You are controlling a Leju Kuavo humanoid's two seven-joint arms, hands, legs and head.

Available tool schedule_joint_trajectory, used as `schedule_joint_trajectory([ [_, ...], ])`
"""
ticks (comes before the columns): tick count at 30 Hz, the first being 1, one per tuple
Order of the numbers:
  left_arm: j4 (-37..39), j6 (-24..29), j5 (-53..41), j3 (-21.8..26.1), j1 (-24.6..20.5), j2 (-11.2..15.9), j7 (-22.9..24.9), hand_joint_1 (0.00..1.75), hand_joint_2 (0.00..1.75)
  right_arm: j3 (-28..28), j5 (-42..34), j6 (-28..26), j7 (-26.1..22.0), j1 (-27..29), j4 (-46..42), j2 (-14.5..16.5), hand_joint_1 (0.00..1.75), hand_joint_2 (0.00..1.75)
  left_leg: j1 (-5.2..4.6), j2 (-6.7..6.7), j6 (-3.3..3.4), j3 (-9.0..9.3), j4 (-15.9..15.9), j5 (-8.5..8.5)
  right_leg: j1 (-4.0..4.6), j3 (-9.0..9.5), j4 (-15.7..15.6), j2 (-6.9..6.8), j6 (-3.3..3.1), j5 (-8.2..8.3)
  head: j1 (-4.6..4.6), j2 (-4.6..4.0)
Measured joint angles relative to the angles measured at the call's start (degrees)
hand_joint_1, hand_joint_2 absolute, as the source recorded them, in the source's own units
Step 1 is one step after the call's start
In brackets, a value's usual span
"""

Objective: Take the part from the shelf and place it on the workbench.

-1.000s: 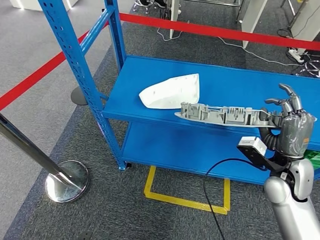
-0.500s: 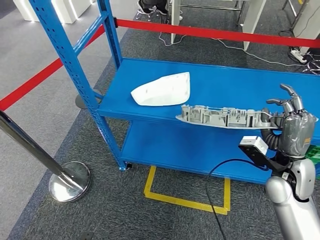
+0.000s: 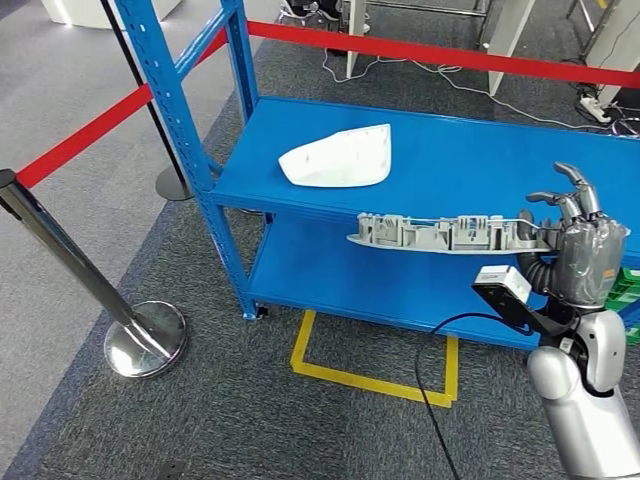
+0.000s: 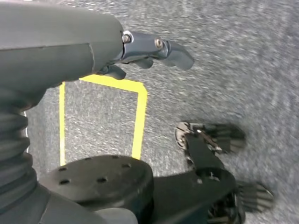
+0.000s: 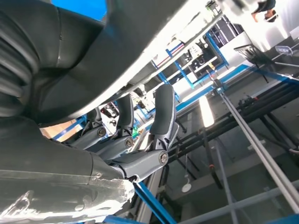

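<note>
Blue shelf (image 3: pixel 453 160) ahead, white moulded cover (image 3: pixel 337 158) lying on its upper deck at about 11 o'clock. Long grey ribbed plastic part (image 3: pixel 445 234) held clear of the deck, gripped at one end by right hand (image 3: pixel 577 250), at the thumb and palm, fingers (image 3: pixel 567 205) open. Probably light and stiff, yet long: likely to swing; better held nearer the middle. Left hand (image 4: pixel 116 51) hanging over the floor, fingers apart, holding nothing.

A blue shelf (image 3: pixel 468 150) bears a white part (image 3: pixel 340 160); the long part (image 3: pixel 445 234) is grey, the floor tape (image 3: pixel 362 375) yellow.

Matt grey ribbed plastic part (image 3: pixel 445 233), glossy blue metal shelf (image 3: pixel 453 165)
</note>
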Motion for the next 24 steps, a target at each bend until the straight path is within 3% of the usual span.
schedule_joint_trajectory([
  [1, 0.0, 0.0, 0.0, 0.0, 0.05, 0.01, 0.02, 0.0, 1.75, 0.05, -0.02, -0.01, 0.04, 0.06, 0.09, 0.01, 1.75, 1.75, 0.06, 0.06, 0.34, -0.49, -0.18, 0.63, -0.02, -0.82, 2.23, 0.02, 0.09, -2.19, 0.03, 0.0],
  [3, 0.0, 0.0, 0.0, 0.01, 0.05, -0.02, 0.05, 0.0, 1.75, 0.1, -0.09, -0.01, 0.1, 0.12, 0.23, 0.03, 1.75, 1.75, -0.03, 0.1, 0.74, -1.84, -0.15, 1.77, 0.05, -2.77, 9.6, 0.05, 0.21, -7.56, 0.12, 0.0],
  [4, 0.0, 0.0, 0.0, 0.01, 0.07, -0.04, 0.06, 0.0, 1.75, 0.11, -0.12, -0.01, 0.12, 0.13, 0.31, 0.05, 1.75, 1.75, -0.08, 0.1, 0.76, -2.51, -0.13, 2.33, 0.06, -3.31, 12.82, 0.05, 0.3, -9.07, 0.11, 0.0],
  [5, 0.0, 0.0, 0.0, 0.01, 0.09, -0.06, 0.06, 0.0, 1.75, 0.13, -0.16, -0.01, 0.13, 0.13, 0.41, 0.07, 1.75, 1.75, -0.1, 0.1, 0.74, -3.21, -0.1, 2.88, 0.07, -3.11, 14.55, 0.05, 0.37, -9.46, 0.1, 0.0],
  [6, 0.0, -0.01, 0.0, 0.01, 0.11, -0.07, 0.09, 0.0, 1.75, 0.13, -0.16, -0.01, 0.14, 0.13, 0.49, 0.09, 1.75, 1.75, -0.09, 0.1, 0.66, -3.89, -0.06, 3.39, 0.07, -1.99, 14.25, 0.04, 0.43, -8.79, 0.11, 0.0],
  [8, 0.0, -0.04, 0.0, 0.01, 0.11, -0.09, 0.18, 0.0, 1.75, 0.15, -0.16, -0.01, 0.16, 0.06, 0.57, 0.1, 1.75, 1.75, 0.01, 0.09, 0.28, -5.19, 0.19, 4.37, 0.01, 3.18, 7.93, 0.02, 0.57, -6.64, 0.12, 0.0],
  [10, 0.0, -0.08, 0.0, 0.01, 0.12, -0.08, 0.28, 0.0, 1.75, 0.25, -0.16, 0.02, 0.21, -0.15, 0.57, 0.15, 1.75, 1.75, -0.07, 0.02, -0.31, -6.21, 0.62, 5.23, 0.11, 8.16, 0.72, 0.18, 0.44, -6.38, 0.1, 0.0],
  [11, 0.0, -0.09, 0.0, 0.01, 0.13, -0.07, 0.31, 0.0, 1.75, 0.3, -0.16, 0.03, 0.24, -0.27, 0.58, 0.18, 1.75, 1.75, -0.13, -0.01, -0.62, -6.49, 0.77, 5.66, 0.21, 9.13, -0.96, 0.3, 0.17, -6.75, 0.15, -0.01],
  [14, 0.0, -0.09, 0.0, 0.02, 0.21, -0.02, 0.37, 0.0, 1.75, 0.4, -0.16, 0.08, 0.31, -0.51, 0.77, 0.26, 1.75, 1.75, -0.04, -0.05, -1.55, -7.24, 0.9, 6.36, 0.36, 8.16, -1.28, 0.36, -1.3, -5.8, 0.23, -0.01],
  [16, 0.0, -0.09, 0.0, 0.02, 0.26, 0.0, 0.39, 0.0, 1.75, 0.45, -0.17, 0.1, 0.31, -0.72, 0.92, 0.33, 1.75, 1.75, 0.11, -0.01, -2.25, -8.54, 3.75, 2.86, 0.27, 6.88, -1.38, 0.19, -2.16, -4.52, -0.01, 0.0],
  [18, 0.0, -0.11, 0.0, 0.02, 0.21, 0.0, 0.39, 0.0, 1.75, 0.47, -0.17, 0.11, 0.31, -0.87, 0.98, 0.38, 1.75, 1.75, 0.28, 0.03, -2.74, -10.55, 10.61, -2.85, 0.34, 5.41, -1.35, 0.1, -2.56, -3.24, -0.16, 0.0],
  [19, 0.0, -0.12, 0.0, 0.01, 0.17, -0.01, 0.39, 0.0, 1.75, 0.49, -0.17, 0.12, 0.31, -0.9, 1.01, 0.39, 1.75, 1.75, 0.35, 0.04, -2.84, -11.31, 14.12, -4.64, 0.39, 4.56, -1.33, 0.05, -2.6, -2.63, -0.16, 0.0],
  [20, 0.0, -0.13, 0.0, 0.01, 0.15, -0.01, 0.39, 0.0, 1.75, 0.51, -0.16, 0.13, 0.31, -0.92, 1.03, 0.4, 1.75, 1.75, 0.39, 0.04, -2.85, -11.49, 16.49, -5.17, 0.46, 3.69, -1.31, 0.0, -2.57, -2.0, -0.17, 0.0],
  [22, 0.0, -0.13, 0.0, 0.01, 0.13, -0.04, 0.39, 0.0, 1.75, 0.6, -0.16, 0.11, 0.31, -0.97, 1.05, 0.4, 1.75, 1.75, 0.4, 0.04, -2.55, -9.29, 16.06, -3.17, 0.61, 2.0, -1.28, -0.06, -2.46, -0.72, -0.16, 0.0],
  [24, 0.0, -0.13, -0.01, 0.01, 0.02, -0.05, 0.39, 0.0, 1.75, 0.67, -0.17, 0.1, 0.31, -1.14, 1.05, 0.4, 1.75, 1.75, 0.25, 0.04, -1.9, -3.77, 9.46, -1.29, 0.72, 0.57, -1.26, -0.06, -2.22, 0.49, -0.14, 0.0],
])
